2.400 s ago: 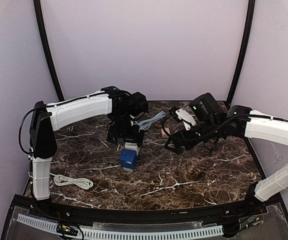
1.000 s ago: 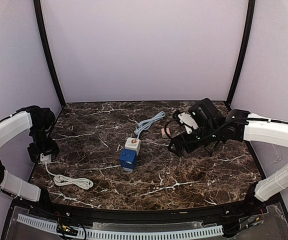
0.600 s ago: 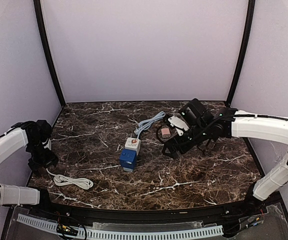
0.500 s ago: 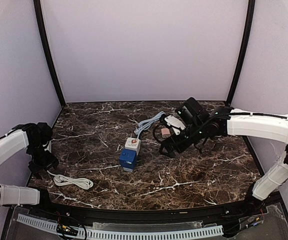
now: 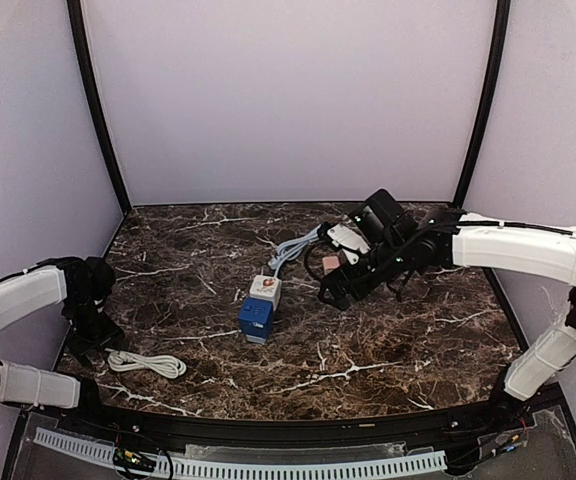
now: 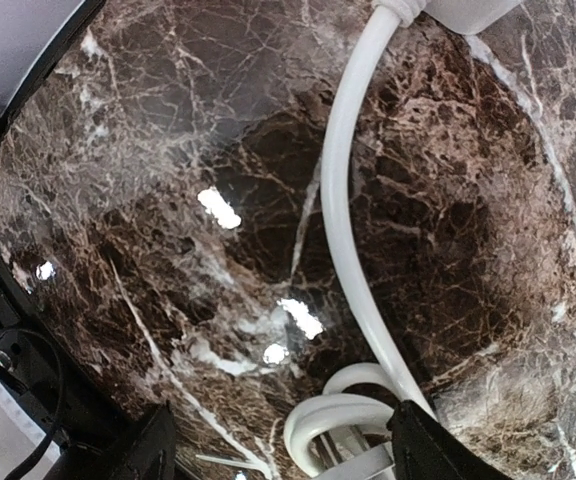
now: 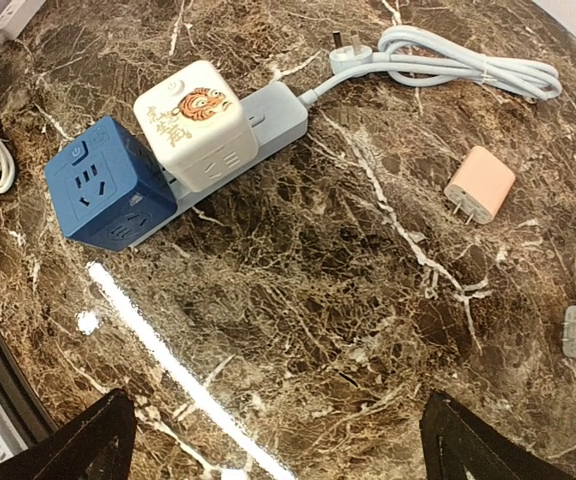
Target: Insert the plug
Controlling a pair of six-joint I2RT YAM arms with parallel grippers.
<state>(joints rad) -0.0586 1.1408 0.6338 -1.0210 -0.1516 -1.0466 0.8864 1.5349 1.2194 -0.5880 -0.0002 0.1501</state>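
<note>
Your left gripper (image 6: 286, 452) has its fingers spread, with nothing pinched. Between them the white cord (image 6: 340, 200) runs up to the white power strip at the frame's top right edge. Your right gripper (image 7: 280, 445) is spread wide and empty above bare table, and the peach charger (image 7: 480, 185) lies right of centre. The plug looks light, rigid and smooth. Pinch its flat sides, not the floppy cord, which will likely drag.

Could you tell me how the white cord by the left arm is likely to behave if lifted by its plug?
The cord will probably sag limply: it bends in a loose curve across the table. Its coil would likely drag behind, as it lies flat in loops. It looks thin, so probably light.
</note>
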